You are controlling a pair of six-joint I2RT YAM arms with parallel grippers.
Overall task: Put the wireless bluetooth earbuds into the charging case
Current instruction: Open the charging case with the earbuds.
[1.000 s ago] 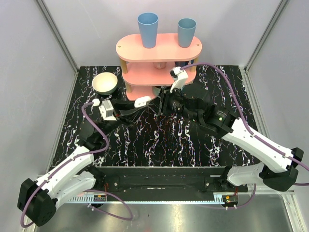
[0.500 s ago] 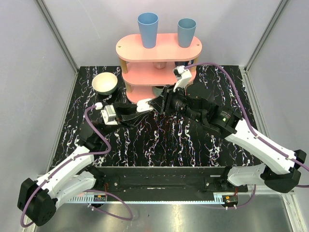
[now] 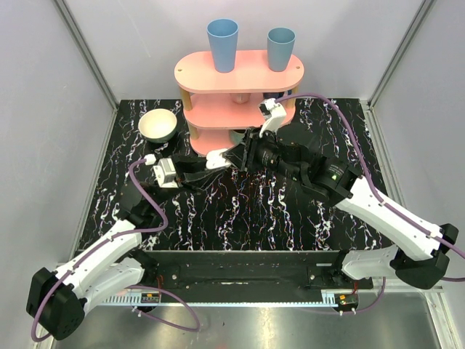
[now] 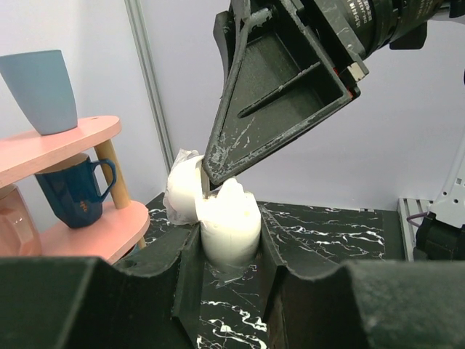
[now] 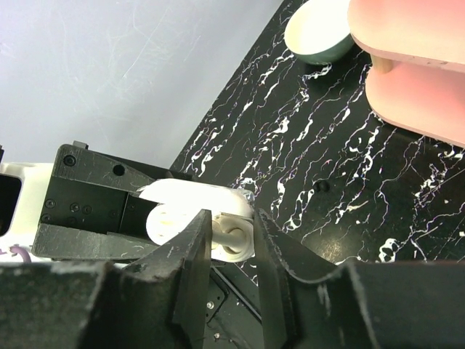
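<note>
While the small, smooth, white, pill-shaped plastic charging case point(image 4: 231, 229) stands upright with its rounded lid point(image 4: 183, 190) thrown back toward 9 o'clock in the left wrist view, it is open for loading. The left fingers point(image 4: 185, 269) are clenched on its two flanks; whether its base touches the surface or hangs just above it I cannot tell. In the top view the case lies slightly toward 11 o'clock from the centre of the black, white-veined marble table point(image 3: 254, 211).

A small, white, curved plastic earbud point(image 5: 231, 233) seems to be pinched between the right fingers point(image 5: 190, 254), which come in nearly level at the case mouth. In the left wrist view one tip sits right at the rim, with a white bump showing just under it. I judge the earbud is at the opening, perhaps partly in, but not yet let go.

So the case is opened and presented, and one earbud is being seated. What is left is to press it home, release it, and deal with the second earbud. I cannot tell where that one is, or whether it already sits in the case.

Further out, the pink three-tier oval wooden shelf point(image 3: 240, 73) stands at 12 o'clock with two light-blue plastic cups point(image 3: 222, 43) on top and a navy ceramic mug point(image 4: 76, 193) on its middle tier. A cream bowl point(image 3: 158, 125) sits at 10 o'clock.
</note>
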